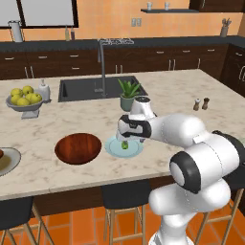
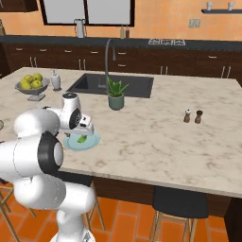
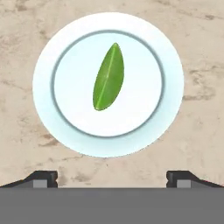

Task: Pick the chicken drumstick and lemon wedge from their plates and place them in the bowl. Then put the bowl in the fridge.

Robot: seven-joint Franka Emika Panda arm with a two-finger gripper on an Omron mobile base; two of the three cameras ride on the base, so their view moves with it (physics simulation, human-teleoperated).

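No text, label, brand, number or sign can be read anywhere in these views.

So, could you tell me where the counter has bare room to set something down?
Bare marble lies between the potted plant and the salt and pepper shakers. There is also some around the dark wooden bowl and pale blue plate.

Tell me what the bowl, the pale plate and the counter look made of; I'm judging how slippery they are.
Bowl: dark reddish-brown wood, going by faint grain lines, satin finish.
Plate under the lemon wedge: probably glazed ceramic; smooth, pale blue, glossy.
Counter: looks like polished beige marble or stone, with mottled veining.
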